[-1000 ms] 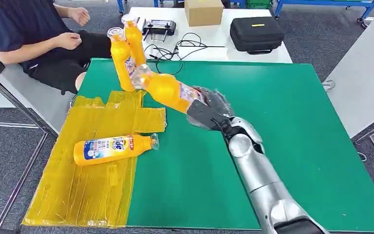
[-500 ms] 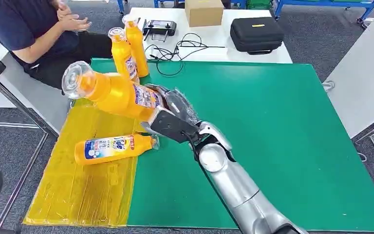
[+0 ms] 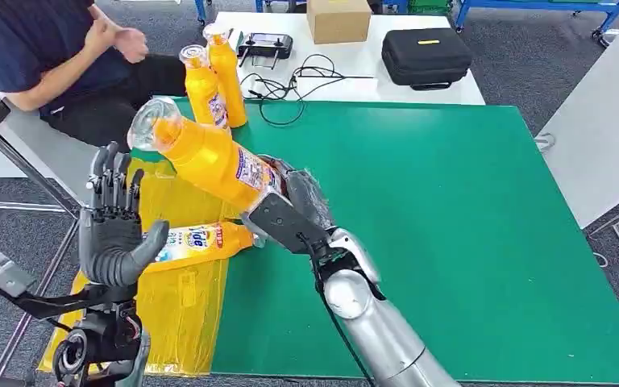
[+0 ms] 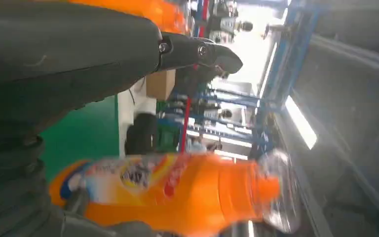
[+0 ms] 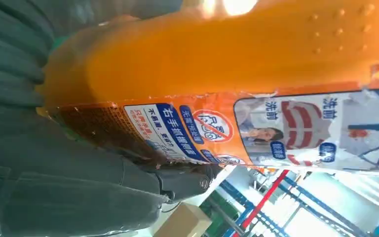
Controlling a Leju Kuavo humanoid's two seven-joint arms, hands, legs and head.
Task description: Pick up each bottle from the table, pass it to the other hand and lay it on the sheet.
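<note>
My right hand grips the base of an orange bottle and holds it tilted above the yellow sheet, clear cap toward the far left. The same bottle fills the right wrist view, and it lies across the left wrist view as an orange bottle. My left hand is raised at the sheet's left side, fingers spread and empty, a short way from the held bottle. A second bottle lies on the sheet. Two more bottles stand upright at the green table's far left corner.
A seated person is just beyond the table's far left corner. Behind the green table a white table holds a black case, a cardboard box, a controller and cables.
My right arm swung the held bottle left from near the standing bottles to above the sheet. My left hand has risen into view beside the sheet, fingers spread.
</note>
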